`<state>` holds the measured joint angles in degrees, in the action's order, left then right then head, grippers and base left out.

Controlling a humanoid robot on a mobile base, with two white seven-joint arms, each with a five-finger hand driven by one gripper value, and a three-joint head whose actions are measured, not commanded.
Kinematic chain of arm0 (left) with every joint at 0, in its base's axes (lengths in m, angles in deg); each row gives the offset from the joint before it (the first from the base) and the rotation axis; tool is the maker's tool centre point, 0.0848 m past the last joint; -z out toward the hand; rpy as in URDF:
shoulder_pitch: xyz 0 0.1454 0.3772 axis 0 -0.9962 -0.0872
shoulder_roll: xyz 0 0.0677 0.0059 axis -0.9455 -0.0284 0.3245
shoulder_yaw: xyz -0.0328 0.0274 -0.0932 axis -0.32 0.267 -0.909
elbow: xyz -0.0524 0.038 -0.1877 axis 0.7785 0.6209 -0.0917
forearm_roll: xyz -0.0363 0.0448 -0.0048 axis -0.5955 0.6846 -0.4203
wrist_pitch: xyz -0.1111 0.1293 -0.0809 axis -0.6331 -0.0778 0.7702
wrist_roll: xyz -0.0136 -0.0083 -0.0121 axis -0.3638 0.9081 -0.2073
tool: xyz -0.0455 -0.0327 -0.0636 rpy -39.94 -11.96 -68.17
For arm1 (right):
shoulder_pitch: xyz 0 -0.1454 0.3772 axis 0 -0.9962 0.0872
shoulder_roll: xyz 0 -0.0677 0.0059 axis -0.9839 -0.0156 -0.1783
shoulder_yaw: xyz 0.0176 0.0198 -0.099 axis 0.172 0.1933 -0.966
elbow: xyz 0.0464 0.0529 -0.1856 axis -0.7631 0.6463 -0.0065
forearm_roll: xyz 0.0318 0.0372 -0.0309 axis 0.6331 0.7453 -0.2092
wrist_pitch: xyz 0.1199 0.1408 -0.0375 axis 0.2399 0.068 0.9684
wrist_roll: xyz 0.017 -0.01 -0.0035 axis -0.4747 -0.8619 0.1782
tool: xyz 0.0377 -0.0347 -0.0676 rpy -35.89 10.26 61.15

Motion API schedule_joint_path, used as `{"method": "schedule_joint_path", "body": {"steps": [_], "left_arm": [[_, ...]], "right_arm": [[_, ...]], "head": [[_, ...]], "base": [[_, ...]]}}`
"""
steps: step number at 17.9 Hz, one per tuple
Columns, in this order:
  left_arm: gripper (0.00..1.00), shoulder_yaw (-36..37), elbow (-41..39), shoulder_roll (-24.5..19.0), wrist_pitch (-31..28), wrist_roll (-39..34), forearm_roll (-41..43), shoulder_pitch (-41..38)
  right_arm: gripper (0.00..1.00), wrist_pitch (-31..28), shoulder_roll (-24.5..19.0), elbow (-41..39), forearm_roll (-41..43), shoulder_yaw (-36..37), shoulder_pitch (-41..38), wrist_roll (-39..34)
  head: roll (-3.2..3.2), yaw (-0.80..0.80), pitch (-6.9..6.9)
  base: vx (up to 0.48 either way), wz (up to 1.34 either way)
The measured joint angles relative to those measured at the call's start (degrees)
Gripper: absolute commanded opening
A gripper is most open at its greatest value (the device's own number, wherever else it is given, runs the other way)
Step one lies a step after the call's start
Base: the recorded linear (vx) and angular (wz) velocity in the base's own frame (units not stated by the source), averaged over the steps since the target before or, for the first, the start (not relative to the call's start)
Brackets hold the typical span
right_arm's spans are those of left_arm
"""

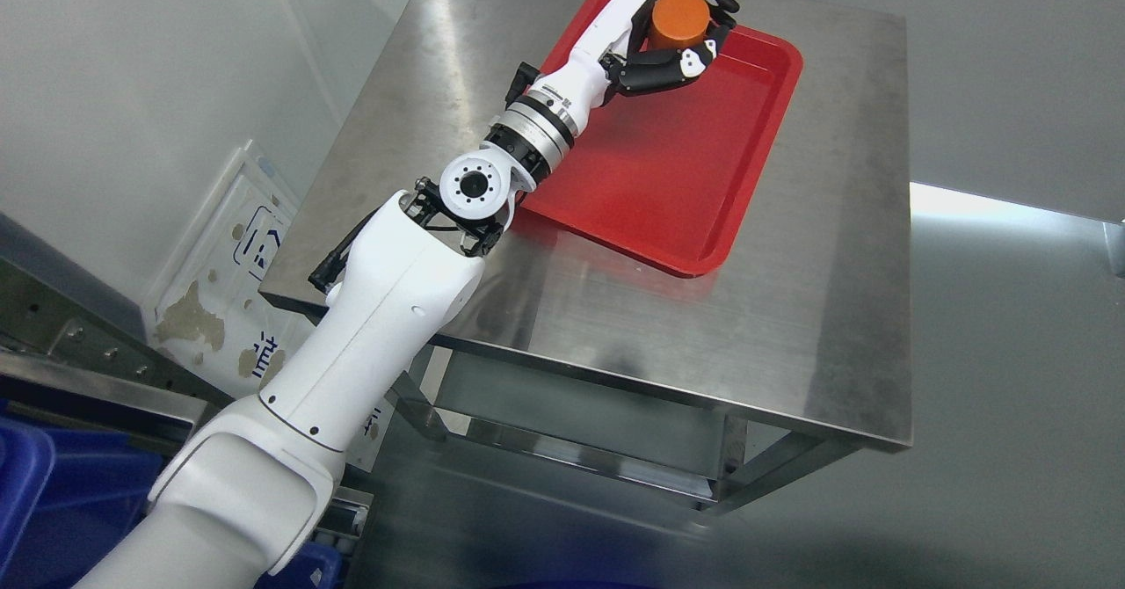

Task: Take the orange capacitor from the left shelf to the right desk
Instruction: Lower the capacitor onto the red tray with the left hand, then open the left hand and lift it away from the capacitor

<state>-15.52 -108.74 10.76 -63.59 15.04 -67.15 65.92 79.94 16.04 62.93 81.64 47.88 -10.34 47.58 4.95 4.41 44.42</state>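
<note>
The left hand point(681, 31) curls closed around the orange capacitor point(678, 19), flat end up, over the red tray's point(668, 193) one-o'clock corner on the desk point(826, 308).

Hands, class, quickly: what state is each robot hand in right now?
Left hand: closed around the orange capacitor, over the red tray.
Right hand: out of view, cannot be told.

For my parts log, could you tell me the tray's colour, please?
The tray is red; the head view shows it.

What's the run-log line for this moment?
left hand: shut on orange capacitor | over red tray far corner | steel desk | release pending
</note>
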Motion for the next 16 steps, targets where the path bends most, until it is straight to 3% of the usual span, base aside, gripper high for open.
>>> {"method": "schedule_joint_path", "body": {"steps": [6, 12, 16], "left_arm": [[0.1, -0.6, 7.1, 0.0, 0.8, -0.7, 0.5, 0.3], [0.37, 0.0, 10.5, 0.0, 0.9, -0.1, 0.5, 0.5], [0.7, 0.5, 11.2, 0.0, 0.9, 0.0, 0.5, 0.5]], "right_arm": [[1.0, 0.0, 0.0, 0.0, 0.0, 0.0, 0.1, 0.0], [1.0, 0.0, 0.0, 0.0, 0.0, 0.0, 0.1, 0.0], [1.0, 0.0, 0.1, 0.0, 0.0, 0.0, 0.1, 0.0]], "head": [[0.0, 0.0, 0.0], [0.0, 0.0, 0.0], [0.0, 0.0, 0.0]], "base": [[0.042, 0.02], [0.0, 0.0], [0.0, 0.0]]}}
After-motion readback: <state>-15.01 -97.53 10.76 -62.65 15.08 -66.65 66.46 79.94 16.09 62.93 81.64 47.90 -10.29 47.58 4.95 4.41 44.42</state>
